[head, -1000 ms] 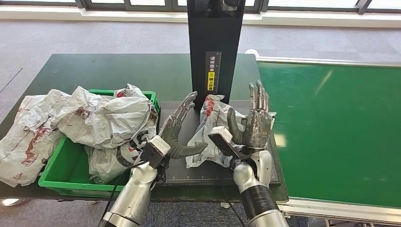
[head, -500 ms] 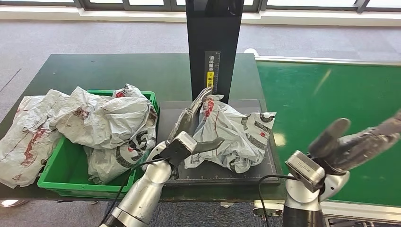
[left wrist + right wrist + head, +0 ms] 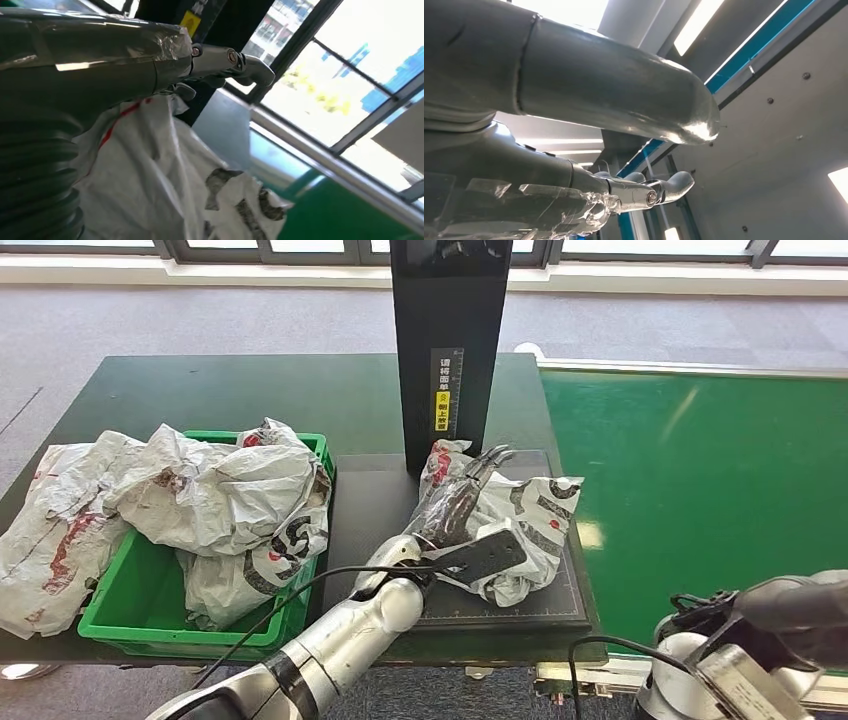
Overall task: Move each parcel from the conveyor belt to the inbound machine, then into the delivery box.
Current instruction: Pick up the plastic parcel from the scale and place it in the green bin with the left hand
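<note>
Head view: a white parcel (image 3: 510, 525) with black and red print lies crumpled on the dark platform of the inbound machine (image 3: 375, 495), just in front of the machine's black upright column (image 3: 447, 350). The left hand (image 3: 455, 515) is moving fast over that parcel, palm down, fingers stretched out toward the column and thumb spread to the side; it passes over the bag rather than closing round it, and the bag under the palm is hidden. Left of the column, beside the platform, stands the green delivery box (image 3: 120, 615), heaped with other white parcels (image 3: 215, 495) that spill over its left rim and cover most of its inside. Right of the column runs the green conveyor belt (image 3: 700, 490). The right hand (image 3: 790, 615) sits at the lower right corner, well clear of the column, cut off by the frame edge and blurred, so its fingers cannot be read here.

Left wrist view: the hand's fingers (image 3: 225, 57) reach out nearly straight above the white parcel's plastic, with the black column behind; much of the hand is covered by its own ribbed cover.

Right wrist view: the thick thumb (image 3: 624, 100) and the fingers (image 3: 654, 192) stand apart with nothing between them, against a ceiling.
</note>
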Robot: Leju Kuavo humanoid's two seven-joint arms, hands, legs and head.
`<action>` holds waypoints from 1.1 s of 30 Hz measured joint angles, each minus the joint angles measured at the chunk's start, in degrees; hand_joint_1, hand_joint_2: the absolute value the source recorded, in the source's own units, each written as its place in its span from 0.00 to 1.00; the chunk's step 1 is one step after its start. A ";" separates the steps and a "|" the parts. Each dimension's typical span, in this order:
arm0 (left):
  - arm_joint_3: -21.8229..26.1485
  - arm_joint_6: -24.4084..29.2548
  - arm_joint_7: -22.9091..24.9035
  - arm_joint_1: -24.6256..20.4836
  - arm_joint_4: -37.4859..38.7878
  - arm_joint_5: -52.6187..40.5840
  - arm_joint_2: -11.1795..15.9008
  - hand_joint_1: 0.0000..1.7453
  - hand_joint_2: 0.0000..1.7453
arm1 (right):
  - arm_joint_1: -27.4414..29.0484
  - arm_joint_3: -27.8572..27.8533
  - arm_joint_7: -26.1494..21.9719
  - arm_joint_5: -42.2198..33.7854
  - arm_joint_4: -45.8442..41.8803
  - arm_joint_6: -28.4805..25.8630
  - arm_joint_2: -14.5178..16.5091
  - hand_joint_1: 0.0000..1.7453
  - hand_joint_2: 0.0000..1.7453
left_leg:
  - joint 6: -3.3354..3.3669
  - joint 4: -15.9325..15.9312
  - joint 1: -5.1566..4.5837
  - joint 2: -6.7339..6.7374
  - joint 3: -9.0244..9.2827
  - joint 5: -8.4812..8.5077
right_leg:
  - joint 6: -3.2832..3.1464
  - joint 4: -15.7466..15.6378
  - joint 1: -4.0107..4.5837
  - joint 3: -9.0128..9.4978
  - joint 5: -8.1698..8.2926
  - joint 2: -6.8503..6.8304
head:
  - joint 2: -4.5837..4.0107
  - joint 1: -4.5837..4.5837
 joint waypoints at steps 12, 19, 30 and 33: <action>-21.20 -4.47 21.62 -5.14 13.18 -7.36 0.02 0.00 1.00 | 0.24 0.00 0.00 -0.21 -1.12 0.03 -0.02 0.00 0.00 | 0.00 -0.02 0.01 -0.01 -0.01 -0.01 | 0.00 0.00 0.01 0.01 0.00 0.01 | 0.00 0.00; -26.19 -5.68 24.00 -6.41 16.29 -8.68 0.04 1.00 1.00 | 0.28 0.00 0.00 -0.23 -1.37 0.07 -0.02 0.00 0.00 | 0.00 -0.02 0.01 -0.01 0.00 0.00 | 0.00 0.00 0.01 0.03 0.00 0.00 | 0.01 0.00; -30.03 -5.26 28.91 -7.86 18.27 -12.02 0.04 1.00 1.00 | 0.47 0.02 0.00 -0.15 -1.40 0.09 -0.02 0.00 0.00 | 0.00 -0.02 0.01 -0.01 0.01 0.00 | 0.00 0.00 0.01 0.05 0.00 0.00 | 0.00 0.00; -30.70 -1.32 31.37 -8.05 18.69 -14.42 0.04 1.00 1.00 | 0.48 0.02 0.00 0.10 -1.40 0.09 -0.02 0.00 0.00 | 0.00 -0.02 0.01 -0.01 0.01 0.00 | 0.00 0.01 0.01 0.04 0.00 0.00 | 0.01 0.00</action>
